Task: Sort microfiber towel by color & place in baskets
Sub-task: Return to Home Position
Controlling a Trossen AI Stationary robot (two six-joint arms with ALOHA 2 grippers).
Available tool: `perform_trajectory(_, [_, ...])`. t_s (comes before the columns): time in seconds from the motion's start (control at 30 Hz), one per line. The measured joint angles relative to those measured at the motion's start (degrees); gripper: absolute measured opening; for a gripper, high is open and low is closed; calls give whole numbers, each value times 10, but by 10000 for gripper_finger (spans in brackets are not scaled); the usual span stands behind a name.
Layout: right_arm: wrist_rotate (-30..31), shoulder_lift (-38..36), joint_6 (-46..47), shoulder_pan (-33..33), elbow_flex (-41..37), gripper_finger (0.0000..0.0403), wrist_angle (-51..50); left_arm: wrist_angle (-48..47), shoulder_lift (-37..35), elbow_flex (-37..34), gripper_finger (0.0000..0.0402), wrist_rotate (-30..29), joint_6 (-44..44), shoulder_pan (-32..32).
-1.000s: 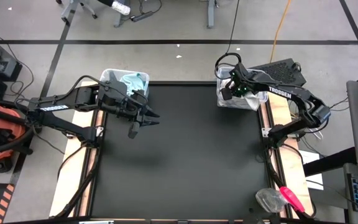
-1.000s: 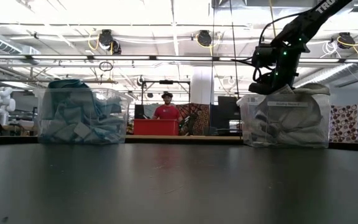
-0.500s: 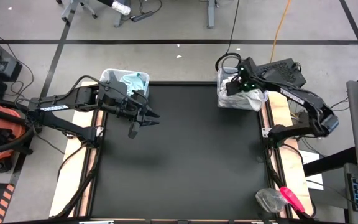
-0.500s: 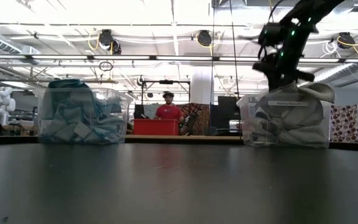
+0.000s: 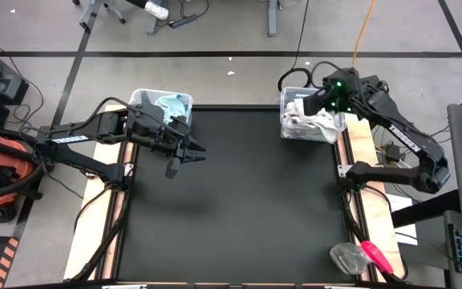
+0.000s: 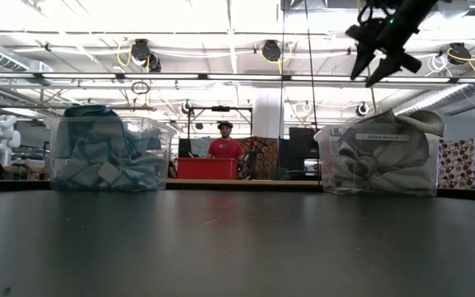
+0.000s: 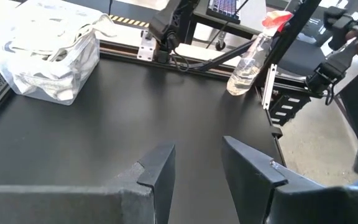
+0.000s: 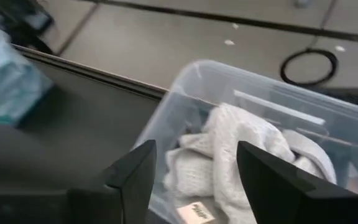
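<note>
High view: a black desk (image 5: 231, 209) is shown with a clear plastic basket at each of its far corners. The left basket (image 5: 137, 96) is filled with blue towels (image 5: 171, 104), which are heaped up to the rim. The right basket (image 5: 283, 120) is filled with gray towels (image 5: 310, 120); in the low view one fold is seen draped over its top edge.

The left hand (image 5: 189, 159) is held over the desk just beside the left basket, on the side toward the middle. Its two fingers are spread with a clear gap between them, and nothing is held. In the left wrist view the bare desk is seen through that gap, with the right basket farther off.

The right hand (image 6: 363, 76) is held high above the right basket, well clear of the towels. Its fingers are parted and pointed down at a slant, and nothing is gripped by them. In the right wrist view the gray towels in the basket are seen below, between the two fingers.

A spray bottle (image 5: 359, 255) with a red trigger is seen at the near right corner of the desk, well apart from both baskets. In the low view, beyond the desk, a person (image 6: 223, 147) in a red top is seen behind a red box (image 6: 207, 168).
</note>
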Motion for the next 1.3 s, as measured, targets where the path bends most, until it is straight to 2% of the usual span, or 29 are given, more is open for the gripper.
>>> perform_trajectory(0.6, [-104,-78,-30,62,3,217,35,52,-3,0,138,-52,42,1])
perform_trajectory(0.9, [-103,-119,-27,74,4,216,-21,25,-17,0,138,-95,58,1])
perform_trajectory(1.03, [-100,-114,-33,74,4,216,-90,-11,-17,0,138,-114,58,1])
perform_trajectory(1.13, [-76,-109,-36,74,4,216,-129,-19,-19,-10,138,-125,57,1])
perform_trajectory(1.3, [-80,-108,-44,74,4,216,-143,-22,-18,-24,138,-130,41,1])
